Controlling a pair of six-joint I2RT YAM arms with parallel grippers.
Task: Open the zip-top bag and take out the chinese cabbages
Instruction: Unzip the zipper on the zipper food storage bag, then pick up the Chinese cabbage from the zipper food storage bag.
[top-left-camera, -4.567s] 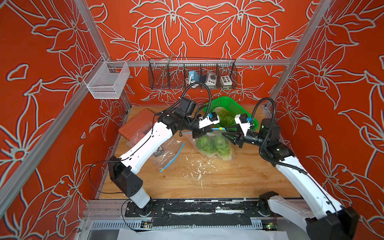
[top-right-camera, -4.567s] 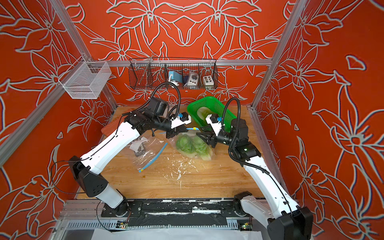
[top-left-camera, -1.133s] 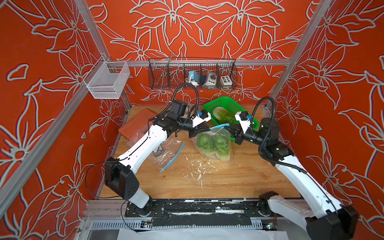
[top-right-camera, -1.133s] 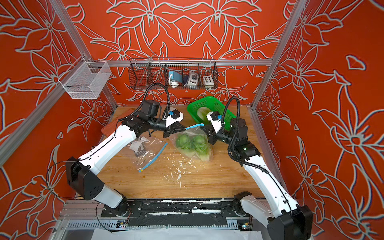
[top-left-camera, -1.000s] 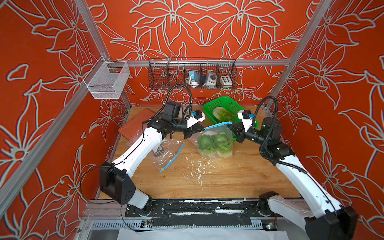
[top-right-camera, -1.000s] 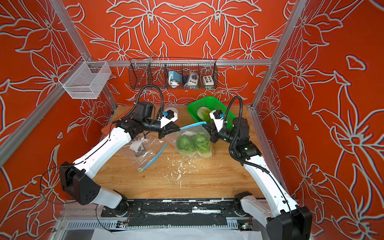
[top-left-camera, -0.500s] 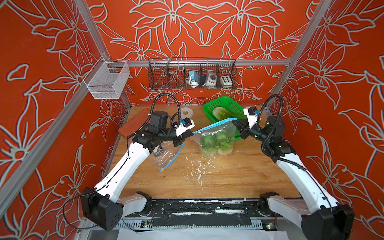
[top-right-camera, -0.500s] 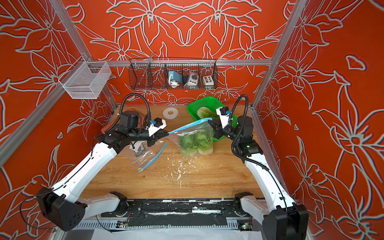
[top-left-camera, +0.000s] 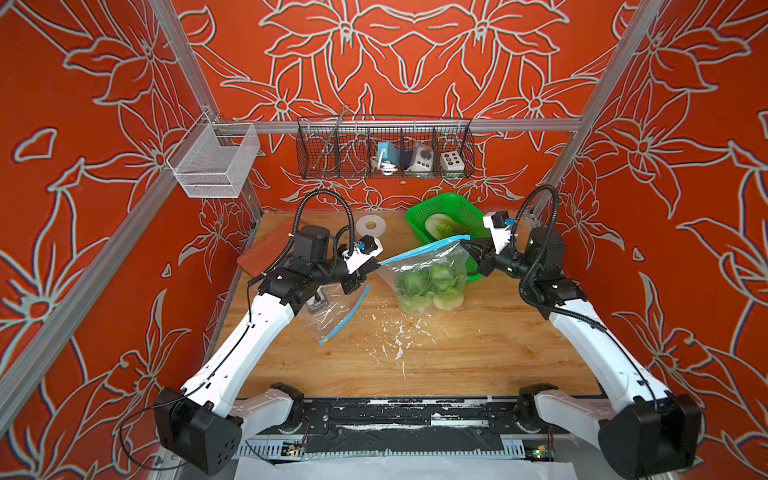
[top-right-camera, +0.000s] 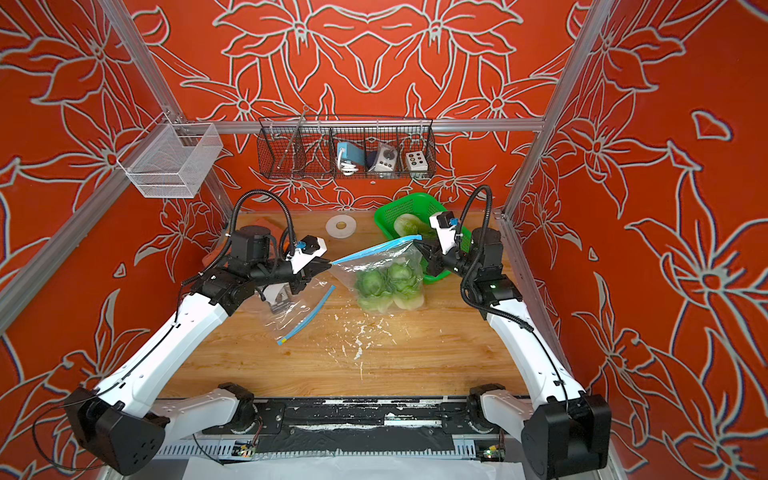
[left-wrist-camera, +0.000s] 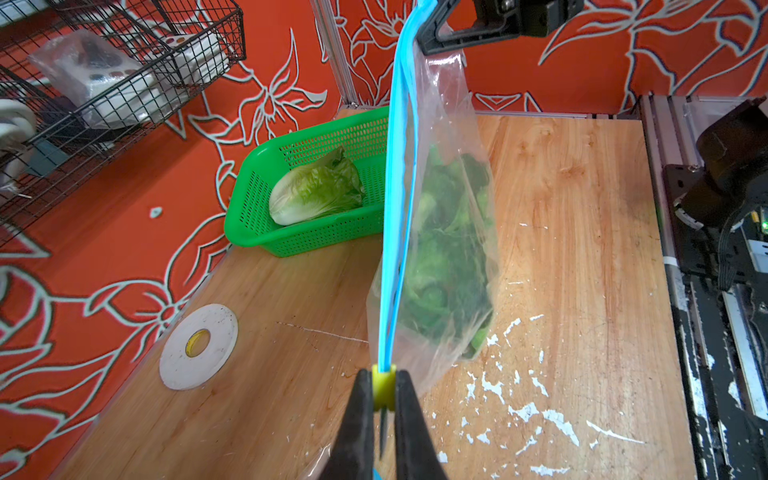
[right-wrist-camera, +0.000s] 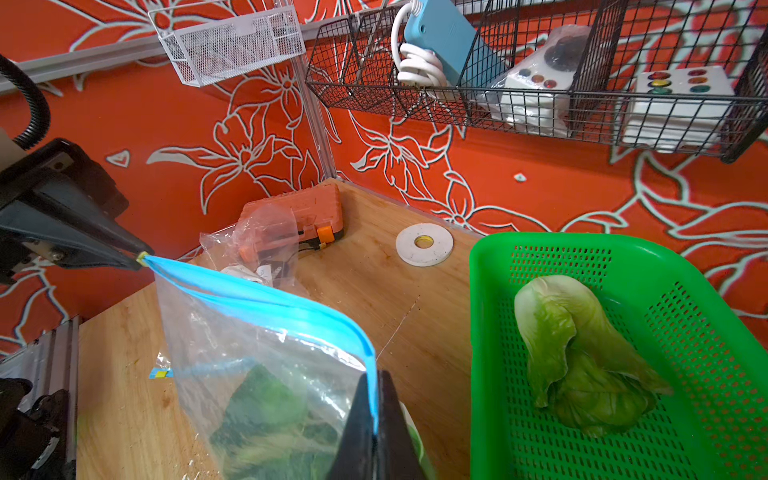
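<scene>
Left gripper (top-left-camera: 372, 268): pressed on slider (left-wrist-camera: 382, 386) (yellow).
Right gripper (right-wrist-camera: 375, 388): pinching bag (right-wrist-camera: 257, 353) corner.
Zip (left-wrist-camera: 395, 216): runs straight between both grippers.
Cabbages (top-left-camera: 430, 286): hang below zip, midway between grippers.

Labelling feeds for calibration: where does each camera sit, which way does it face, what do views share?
Both top views: high at the front edge, looking down at the table; left gripper and right gripper show.
Left wrist: behind its shut fingers, facing zip-top bag and green basket.
Right wrist: behind its fingers, facing bag, basket, left gripper.
Shared: bag, basket, tape roll.
</scene>
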